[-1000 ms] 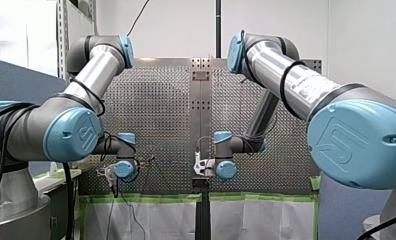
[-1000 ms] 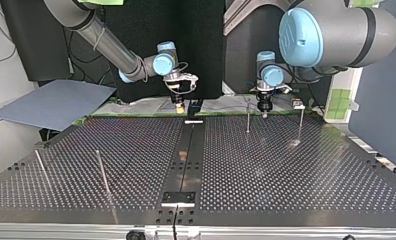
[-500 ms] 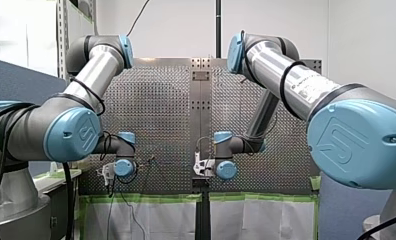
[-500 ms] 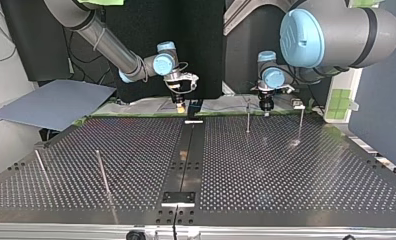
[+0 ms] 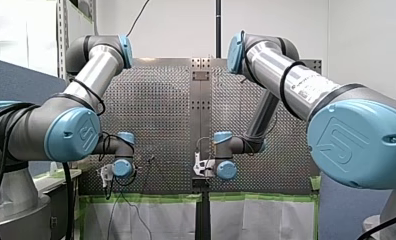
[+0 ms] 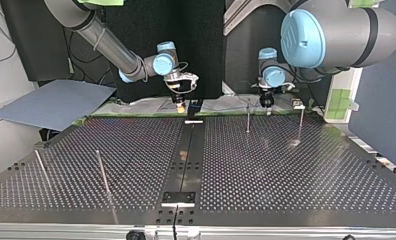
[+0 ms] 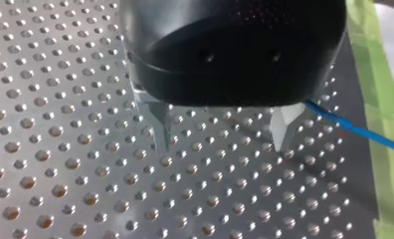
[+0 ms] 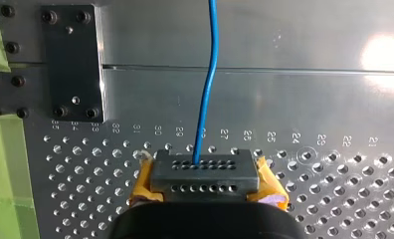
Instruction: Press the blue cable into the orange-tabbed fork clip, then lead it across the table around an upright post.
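top view, left to right. my right gripper (image 6: 180,105) had its yellow pads closed on a black block with holes that held the blue cable (image 8: 207,84), which ran ahead of it over the perforated table (image 6: 136,150). the fork clip could not be made out. an upright post (image 6: 247,116) stood just beside my left gripper (image 6: 266,107), whose metal fingers (image 7: 157,127) were spread around nothing. the cable passed outside one finger toward the green tape (image 7: 384,99). likely faults: the left gripper, closing there, would catch only air; a taut pull might drag the cable out of the block; the wrist might strike the near post.
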Available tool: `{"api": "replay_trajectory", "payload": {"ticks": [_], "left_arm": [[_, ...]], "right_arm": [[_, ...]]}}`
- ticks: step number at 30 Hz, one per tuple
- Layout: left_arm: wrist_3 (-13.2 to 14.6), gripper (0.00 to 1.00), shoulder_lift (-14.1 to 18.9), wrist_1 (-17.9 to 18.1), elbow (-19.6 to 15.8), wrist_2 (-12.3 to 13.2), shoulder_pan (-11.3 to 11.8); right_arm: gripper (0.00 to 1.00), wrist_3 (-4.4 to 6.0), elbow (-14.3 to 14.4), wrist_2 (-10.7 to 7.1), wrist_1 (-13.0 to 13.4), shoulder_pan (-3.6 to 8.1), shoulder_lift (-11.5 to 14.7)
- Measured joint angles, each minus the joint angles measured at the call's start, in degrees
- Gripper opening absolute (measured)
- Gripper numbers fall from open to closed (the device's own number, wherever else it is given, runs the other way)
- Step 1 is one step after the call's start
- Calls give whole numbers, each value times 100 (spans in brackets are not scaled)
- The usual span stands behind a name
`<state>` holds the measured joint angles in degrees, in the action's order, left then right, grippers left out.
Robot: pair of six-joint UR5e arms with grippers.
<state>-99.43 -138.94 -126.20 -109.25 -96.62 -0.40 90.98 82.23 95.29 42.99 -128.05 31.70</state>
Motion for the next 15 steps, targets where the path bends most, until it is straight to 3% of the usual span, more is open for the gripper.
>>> {"api": "replay_trajectory", "payload": {"ticks": [15], "left_arm": [[16, 100, 51, 529, -637, 668, 16]], "right_arm": [[0, -7, 0, -7, 0, 13, -14]]}}
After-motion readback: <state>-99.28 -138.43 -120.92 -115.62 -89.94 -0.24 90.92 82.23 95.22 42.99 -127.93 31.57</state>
